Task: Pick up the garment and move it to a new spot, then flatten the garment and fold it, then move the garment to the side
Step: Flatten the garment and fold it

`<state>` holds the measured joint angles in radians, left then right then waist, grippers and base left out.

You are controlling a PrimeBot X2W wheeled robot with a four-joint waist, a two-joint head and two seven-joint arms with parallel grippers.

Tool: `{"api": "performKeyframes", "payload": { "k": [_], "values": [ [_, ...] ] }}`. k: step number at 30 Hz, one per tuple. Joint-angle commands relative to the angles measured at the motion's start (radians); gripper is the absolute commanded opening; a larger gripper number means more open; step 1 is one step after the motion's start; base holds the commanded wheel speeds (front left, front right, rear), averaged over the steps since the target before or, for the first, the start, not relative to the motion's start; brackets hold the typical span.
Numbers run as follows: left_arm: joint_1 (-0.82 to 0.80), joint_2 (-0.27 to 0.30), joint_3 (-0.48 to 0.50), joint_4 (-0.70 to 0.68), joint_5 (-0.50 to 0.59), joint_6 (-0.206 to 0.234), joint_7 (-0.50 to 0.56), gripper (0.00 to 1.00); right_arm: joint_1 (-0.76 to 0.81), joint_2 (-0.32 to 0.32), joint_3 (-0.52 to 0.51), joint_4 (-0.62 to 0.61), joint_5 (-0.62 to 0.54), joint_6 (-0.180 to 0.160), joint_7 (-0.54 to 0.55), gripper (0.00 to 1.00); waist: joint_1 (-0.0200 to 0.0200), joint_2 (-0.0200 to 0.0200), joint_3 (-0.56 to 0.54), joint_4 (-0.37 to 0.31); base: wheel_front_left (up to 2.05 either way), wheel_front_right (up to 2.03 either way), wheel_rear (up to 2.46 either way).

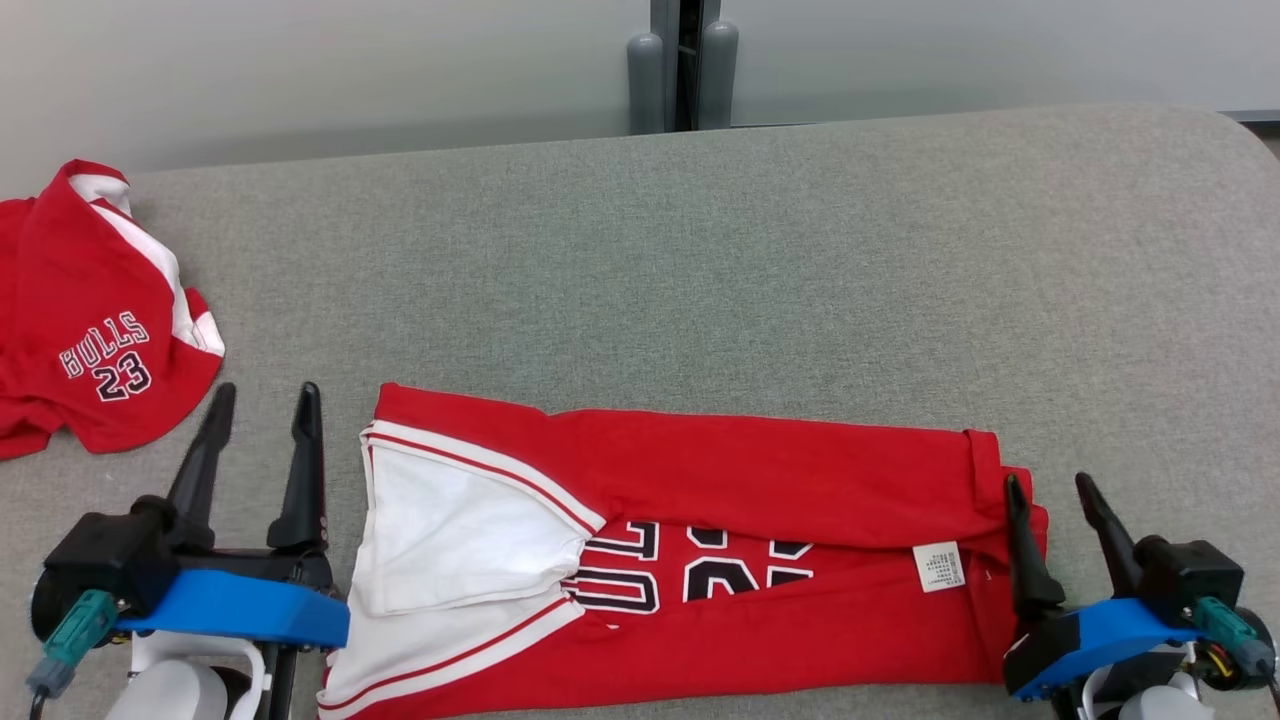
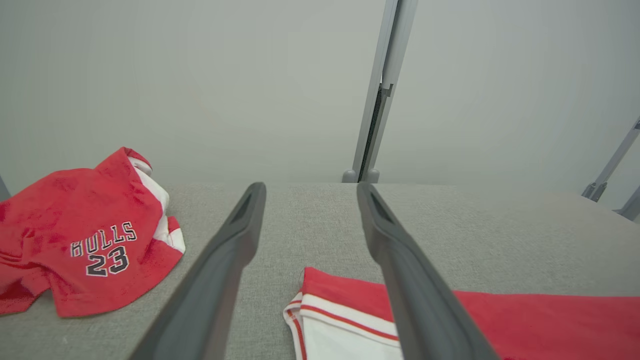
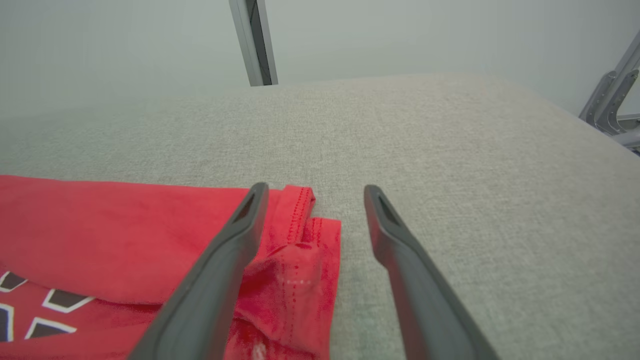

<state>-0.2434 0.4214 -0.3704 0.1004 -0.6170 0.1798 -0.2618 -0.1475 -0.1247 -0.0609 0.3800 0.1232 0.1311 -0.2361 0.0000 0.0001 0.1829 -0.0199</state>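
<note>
The garment (image 1: 760,480) is a red jersey with white trim and black lettering, lying folded lengthwise near the table's front edge; its far long side is turned over toward me. My left gripper (image 1: 263,404) stands open just off the jersey's white-trimmed left end (image 2: 340,315), holding nothing. At the jersey's right end, my right gripper (image 1: 1050,488) is open too, its left finger (image 3: 220,265) over the red hem (image 3: 300,250), its right finger over bare table. A white care label (image 1: 939,566) shows near that end.
A second red garment (image 1: 90,320) printed BULLS 23 lies crumpled at the far left of the grey fabric table (image 1: 700,270); it also shows as the red heap (image 2: 85,235) in the left wrist view. A grey post (image 1: 682,65) stands behind the table's far edge.
</note>
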Motion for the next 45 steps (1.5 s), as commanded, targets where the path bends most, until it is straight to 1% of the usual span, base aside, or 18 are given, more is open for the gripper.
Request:
{"api": "performKeyframes", "payload": {
  "k": [1,4,9,15,16,17,18,19,21,23,28,31,34,38,45],
  "values": [
    [0.020,-0.026,0.042,-0.013,0.041,-0.011,-0.004,1.00,-0.013,0.004,0.002,0.023,-0.001,-0.001,0.007,1.00,0.0000,-0.0001,0.002,0.000,0.00,0.00,0.00],
    [0.051,-0.090,0.128,-0.029,0.130,-0.046,-0.004,1.00,-0.024,0.012,0.008,0.076,-0.002,-0.001,0.016,1.00,0.0000,-0.0001,0.005,0.001,0.00,0.00,0.00],
    [0.090,-0.185,0.246,-0.025,0.232,-0.119,-0.004,1.00,-0.036,0.019,0.012,0.159,0.005,-0.001,0.022,1.00,0.0000,-0.0001,0.008,0.002,0.00,0.00,0.00],
    [0.104,-0.265,0.353,-0.007,0.327,-0.192,-0.004,1.00,-0.030,0.033,0.052,0.239,0.029,-0.001,0.033,1.00,0.0000,-0.0001,0.011,0.004,0.00,0.00,0.00],
    [0.105,-0.277,0.370,-0.006,0.340,-0.202,-0.004,1.00,-0.031,0.035,0.062,0.250,0.037,0.000,0.034,0.98,0.0000,-0.0001,0.012,0.004,0.00,0.00,0.00],
    [0.106,-0.286,0.385,-0.004,0.351,-0.213,-0.004,1.00,-0.030,0.039,0.076,0.259,0.045,0.000,0.039,0.46,0.0000,-0.0001,0.013,0.004,0.00,0.00,0.00],
    [0.107,-0.295,0.399,-0.001,0.360,-0.222,-0.004,1.00,-0.031,0.041,0.087,0.262,0.055,0.000,0.038,0.07,0.0000,-0.0001,0.013,0.003,0.00,0.00,0.00],
    [0.108,-0.303,0.413,0.002,0.373,-0.230,-0.004,1.00,-0.033,0.042,0.096,0.264,0.065,0.001,0.034,0.00,0.0000,-0.0001,0.014,0.003,0.00,0.00,0.00],
    [0.109,-0.318,0.437,0.004,0.391,-0.244,-0.004,1.00,-0.044,0.027,0.103,0.268,0.082,0.000,0.031,0.00,0.0000,-0.0001,0.014,-0.001,0.00,0.00,0.00],
    [0.110,-0.330,0.454,0.008,0.407,-0.254,-0.004,1.00,-0.060,0.000,0.089,0.267,0.093,-0.002,0.020,0.00,0.0000,-0.0001,0.014,-0.003,0.00,0.00,0.00],
    [0.108,-0.349,0.486,0.012,0.437,-0.276,-0.004,1.00,-0.101,-0.075,0.010,0.264,0.102,-0.002,0.000,0.00,0.0000,-0.0001,0.012,-0.009,0.00,0.00,0.00],
    [0.108,-0.356,0.498,0.014,0.447,-0.286,-0.004,1.00,-0.120,-0.122,-0.051,0.265,0.088,-0.001,-0.004,0.00,0.0000,-0.0001,0.011,-0.010,0.00,0.00,0.00],
    [0.109,-0.361,0.508,0.017,0.454,-0.291,-0.004,1.00,-0.137,-0.156,-0.090,0.256,0.069,-0.001,-0.004,0.00,0.0000,-0.0001,0.010,-0.011,0.00,0.00,0.00],
    [0.116,-0.366,0.519,0.019,0.460,-0.296,-0.004,1.00,-0.145,-0.155,-0.092,0.222,0.044,-0.001,0.003,0.00,0.0000,-0.0001,0.007,-0.017,0.00,0.00,0.00],
    [0.123,-0.369,0.526,0.027,0.462,-0.303,-0.004,1.00,-0.109,-0.092,-0.018,0.103,0.027,-0.001,0.025,0.00,0.0000,-0.0001,-0.005,-0.026,0.00,0.00,0.00]
  ]
}}
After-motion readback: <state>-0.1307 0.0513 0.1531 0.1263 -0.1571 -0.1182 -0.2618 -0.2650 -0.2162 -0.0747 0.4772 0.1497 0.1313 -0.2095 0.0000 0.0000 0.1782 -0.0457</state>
